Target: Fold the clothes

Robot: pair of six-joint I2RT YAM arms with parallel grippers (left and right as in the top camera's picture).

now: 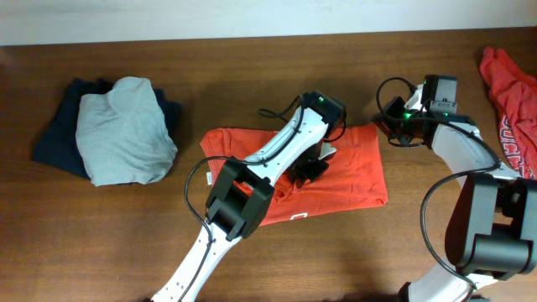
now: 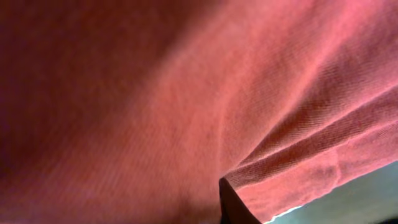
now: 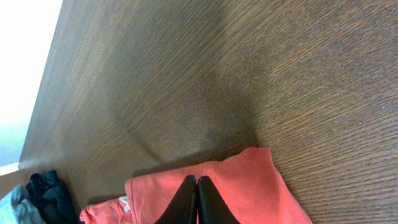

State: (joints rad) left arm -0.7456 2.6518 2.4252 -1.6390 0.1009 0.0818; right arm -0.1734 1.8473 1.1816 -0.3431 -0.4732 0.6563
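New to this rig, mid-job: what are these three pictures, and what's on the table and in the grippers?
Two robot arms with two-finger grippers work at a wooden table. One picture looks down from overhead; the other two come from wrist cameras. An orange-red T-shirt lies mid-table; the left gripper is down on it, so its camera sees only red cloth, and its grip cannot be told. The right gripper is shut at that shirt's edge. A second orange-red T-shirt lies crumpled at the right edge; a grey garment sits on a dark navy garment at left.
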